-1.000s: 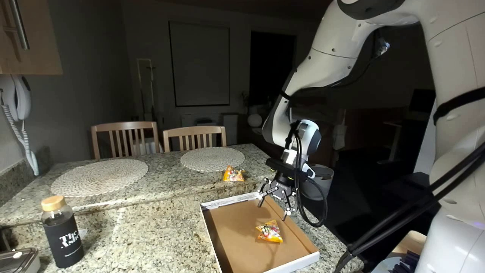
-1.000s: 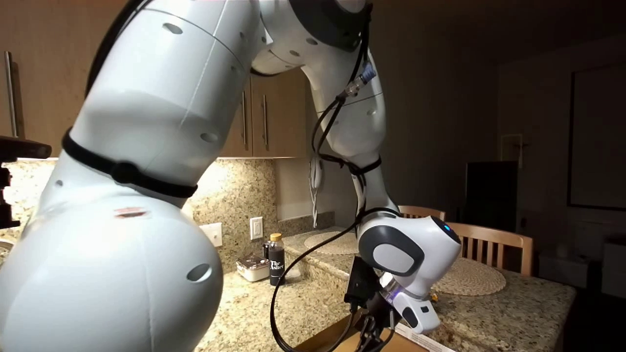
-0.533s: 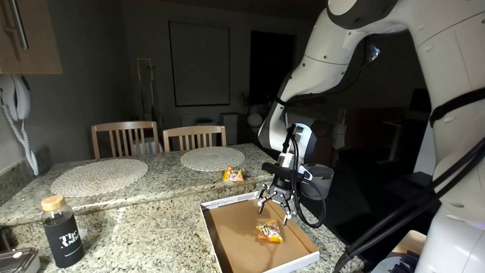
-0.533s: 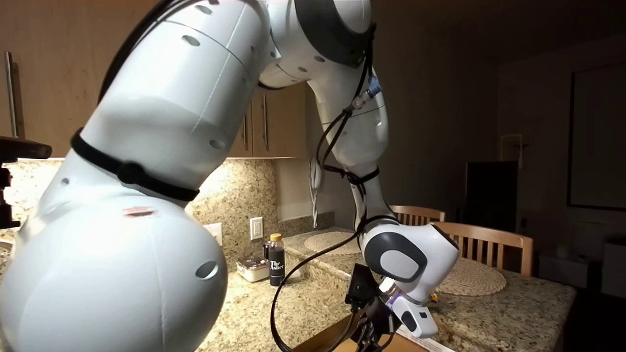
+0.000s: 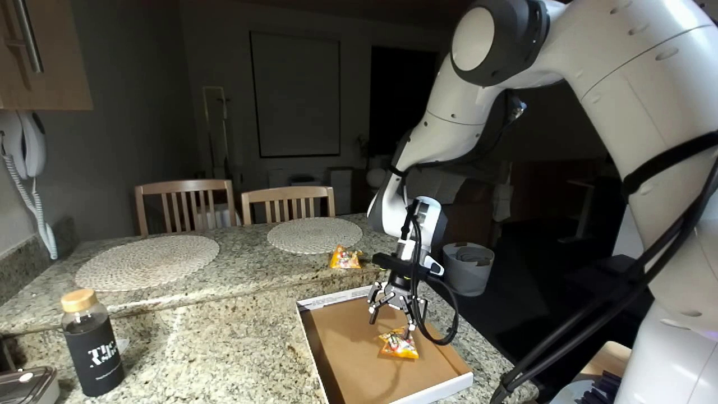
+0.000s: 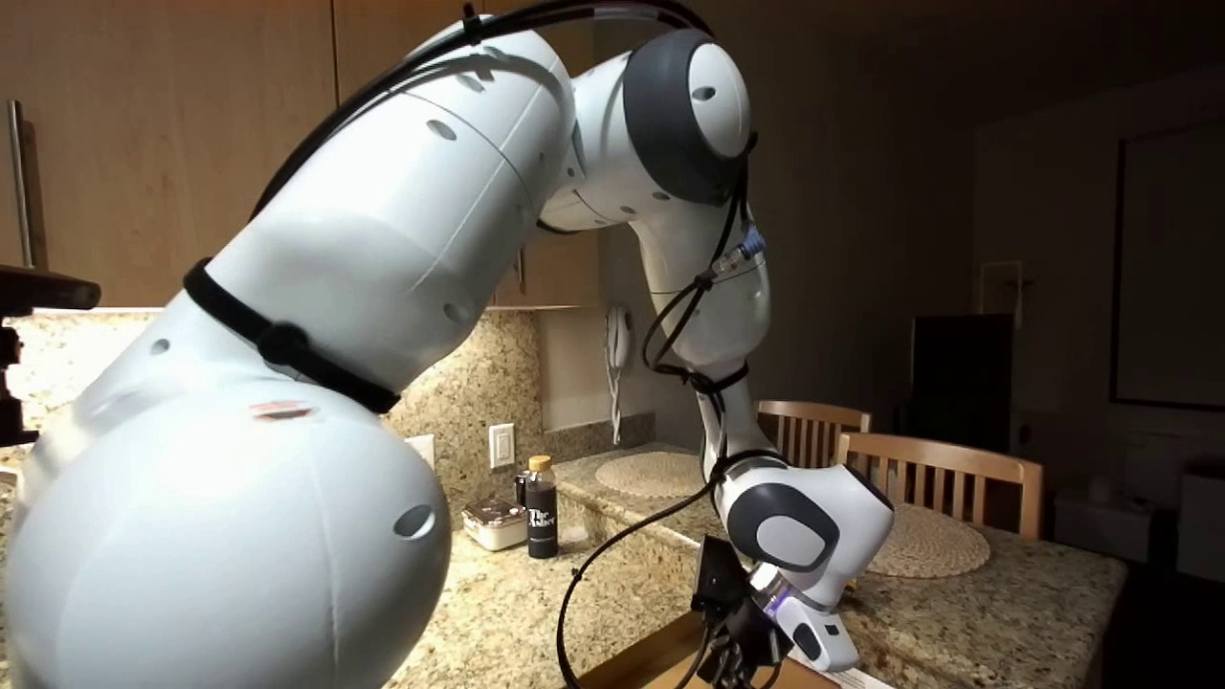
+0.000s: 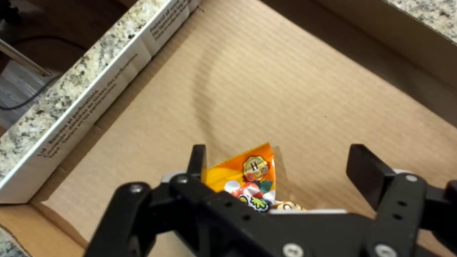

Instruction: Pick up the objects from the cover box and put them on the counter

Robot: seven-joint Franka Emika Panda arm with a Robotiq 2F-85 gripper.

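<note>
An orange-yellow wedge-shaped packet [image 5: 399, 344] lies in the cover box [image 5: 348, 350], toward its right side in an exterior view. A second such packet [image 5: 344, 258] lies on the raised part of the granite counter [image 5: 241, 264]. My gripper [image 5: 391, 327] is open and empty above the box. In the wrist view my gripper [image 7: 276, 160] has its fingers wide apart. The packet [image 7: 246, 175] shows between them, nearer the left finger, its lower part hidden by the gripper. Whether a finger touches it I cannot tell. In an exterior view the box [image 6: 660, 660] is mostly cut off.
Low white-edged walls [image 7: 107, 92] surround the box floor. Round placemats [image 5: 148, 262] lie on the raised counter. A bottle [image 5: 92, 342] and a lidded container [image 5: 31, 384] stand to the left in an exterior view. Chairs [image 5: 289, 203] stand behind. A cable [image 5: 449, 314] loops beside the gripper.
My gripper has moved down and to the left in an exterior view, toward the packet in the box. It stays open. Both packets and the box have not moved.
</note>
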